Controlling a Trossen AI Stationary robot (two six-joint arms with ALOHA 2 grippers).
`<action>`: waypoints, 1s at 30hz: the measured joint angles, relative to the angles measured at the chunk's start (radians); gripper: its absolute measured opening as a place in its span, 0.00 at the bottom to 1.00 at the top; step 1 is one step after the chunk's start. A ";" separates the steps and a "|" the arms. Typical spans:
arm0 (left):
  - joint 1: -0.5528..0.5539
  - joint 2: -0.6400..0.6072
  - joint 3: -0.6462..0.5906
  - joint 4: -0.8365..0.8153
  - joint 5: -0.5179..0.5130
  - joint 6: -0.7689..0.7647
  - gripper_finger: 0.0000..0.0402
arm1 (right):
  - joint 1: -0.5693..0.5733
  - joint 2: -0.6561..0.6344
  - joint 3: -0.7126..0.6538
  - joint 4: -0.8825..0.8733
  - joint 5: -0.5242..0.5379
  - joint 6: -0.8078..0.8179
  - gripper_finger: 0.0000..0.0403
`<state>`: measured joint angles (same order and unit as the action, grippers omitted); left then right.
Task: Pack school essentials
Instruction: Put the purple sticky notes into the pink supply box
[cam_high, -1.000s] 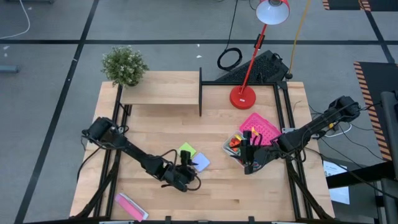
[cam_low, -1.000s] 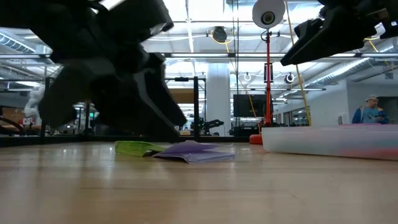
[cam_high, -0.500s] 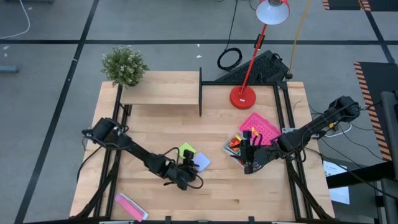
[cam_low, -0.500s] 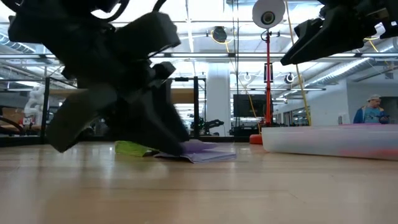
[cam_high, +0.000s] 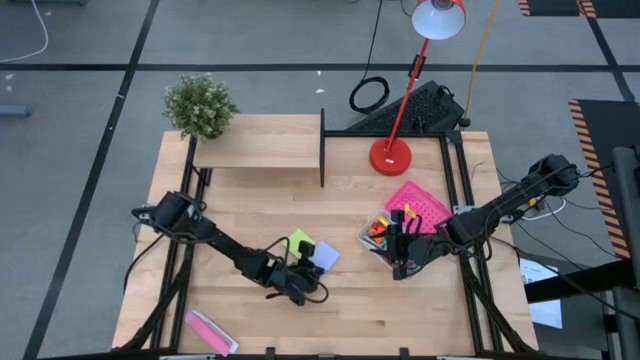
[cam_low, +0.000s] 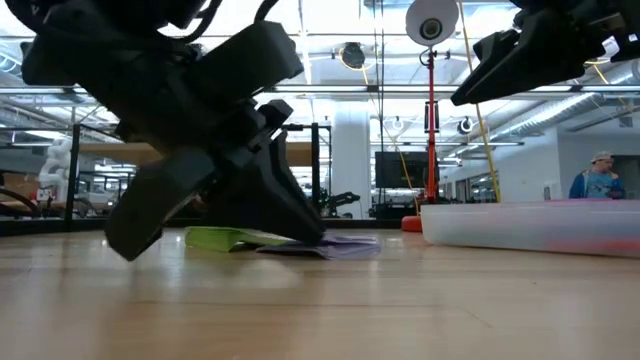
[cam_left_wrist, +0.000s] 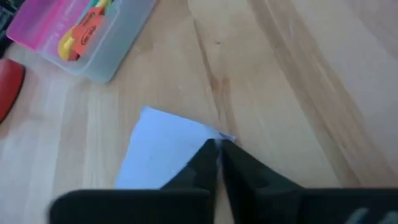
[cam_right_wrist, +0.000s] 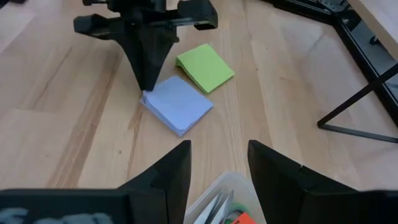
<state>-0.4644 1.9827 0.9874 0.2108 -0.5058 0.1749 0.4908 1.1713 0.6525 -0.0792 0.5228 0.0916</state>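
Left gripper (cam_right_wrist: 149, 84), fingers pressed together, touches the blue pad's (cam_right_wrist: 178, 104) edge; pad lies at its 12 o'clock

**Non-task items in view**

- Tabletop (cam_high: 260, 215): pale wood planks, carried on a dark metal frame.
- Potted plant (cam_high: 199, 105): green, at a far corner, well apart from both grippers.
- Desk lamp (cam_high: 391, 155): red round base and slanted red stem, white shade overhead, beyond the right gripper.
- Pink perforated lid (cam_high: 420, 204): flat, near the right gripper.
- Pink-and-white packet (cam_high: 210, 331): flat at the near edge, apart from the left gripper.
- Person (cam_low: 597, 177): in the far background room.
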 joint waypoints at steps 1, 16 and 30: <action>0.000 -0.003 0.000 -0.003 0.000 0.002 0.04 | 0.000 0.000 -0.001 0.002 0.000 0.000 0.38; 0.037 -0.239 0.000 0.000 0.004 0.120 0.01 | 0.000 0.017 -0.143 0.418 -0.003 -0.137 0.38; 0.043 -0.267 0.000 -0.082 0.058 -0.166 0.11 | 0.002 0.353 -0.068 0.526 -0.188 -0.253 0.43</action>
<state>-0.4210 1.7157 0.9874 0.1292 -0.4480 0.0084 0.4931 1.5240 0.5850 0.4467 0.3351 -0.1615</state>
